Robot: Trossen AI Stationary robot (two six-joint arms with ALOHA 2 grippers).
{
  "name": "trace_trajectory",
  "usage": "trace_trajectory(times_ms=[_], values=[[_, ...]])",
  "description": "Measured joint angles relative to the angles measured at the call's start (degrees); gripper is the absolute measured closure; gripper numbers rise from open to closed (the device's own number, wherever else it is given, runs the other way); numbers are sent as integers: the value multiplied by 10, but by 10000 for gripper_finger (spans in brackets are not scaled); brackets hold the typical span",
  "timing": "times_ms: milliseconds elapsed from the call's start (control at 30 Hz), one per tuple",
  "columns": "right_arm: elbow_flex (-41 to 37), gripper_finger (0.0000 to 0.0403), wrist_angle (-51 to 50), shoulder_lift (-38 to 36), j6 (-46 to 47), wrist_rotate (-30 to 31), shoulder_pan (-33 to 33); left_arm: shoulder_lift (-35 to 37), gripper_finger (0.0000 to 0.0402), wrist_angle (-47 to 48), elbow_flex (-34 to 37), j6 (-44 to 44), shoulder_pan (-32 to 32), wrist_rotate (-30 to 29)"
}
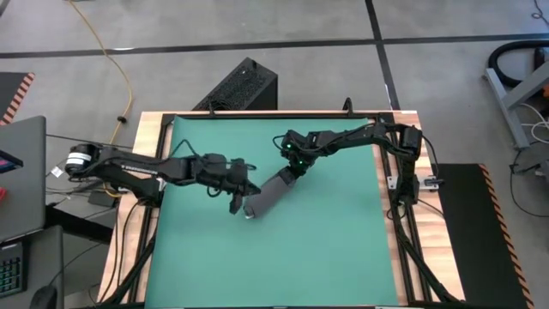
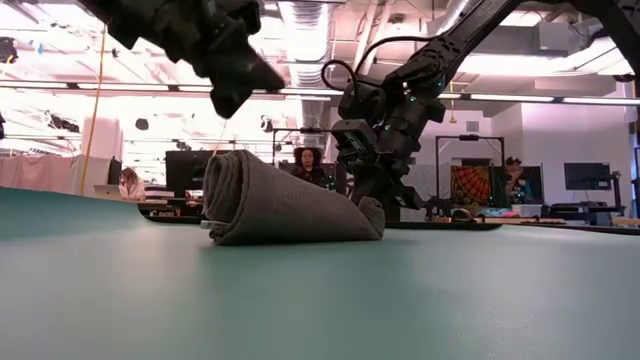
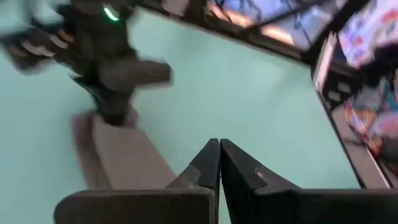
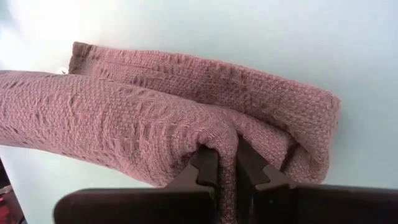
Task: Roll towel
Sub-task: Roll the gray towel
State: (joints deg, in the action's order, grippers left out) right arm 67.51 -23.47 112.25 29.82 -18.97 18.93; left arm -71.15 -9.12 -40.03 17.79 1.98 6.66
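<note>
The dark grey towel (image 1: 268, 196) lies rolled up on the green mat (image 1: 343, 249) near the middle of the table; its side rests on the mat. In the low view the towel (image 2: 285, 205) is thick at its left end and tapers toward the right. My right gripper (image 1: 292, 172) is shut on the roll's far right end. My left gripper (image 1: 238, 204) is shut and empty. It hangs in the air above the roll's near left end, clear of the cloth in the low view (image 2: 235, 95). My right gripper pinches a raised fold of cloth (image 4: 225, 138) at the roll's far right end between its two fingers. The fingers slant down from the table's far right side. The fold bunches up between the fingertips while the rest of the roll lies on the mat.
The mat is bare toward the near edge and to the right of the roll. The wooden table rim (image 1: 137, 172) and a black frame border the mat. A black box (image 1: 244, 86) stands on the floor beyond the far edge. People sit in the room behind the table.
</note>
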Motion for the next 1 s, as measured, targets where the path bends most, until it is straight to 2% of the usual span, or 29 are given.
trace_trajectory(times_ms=[67,200,367,600,833,1000], values=[[0,372,0,0,1,0,-1,-22,401,17,-8,-1,-6,1],[0,372,0,0,2,1,-5,-75,402,57,-49,-16,-20,48],[0,372,1,0,2,2,-6,-136,401,124,-86,-64,-40,-18],[-1,372,3,0,1,2,-7,-201,402,129,-67,-61,-37,-56],[-1,371,3,0,-6,0,-7,-209,401,129,-66,-54,-38,-55],[-2,324,6,-31,-33,7,-5,-209,401,156,-66,-65,-38,-54]])
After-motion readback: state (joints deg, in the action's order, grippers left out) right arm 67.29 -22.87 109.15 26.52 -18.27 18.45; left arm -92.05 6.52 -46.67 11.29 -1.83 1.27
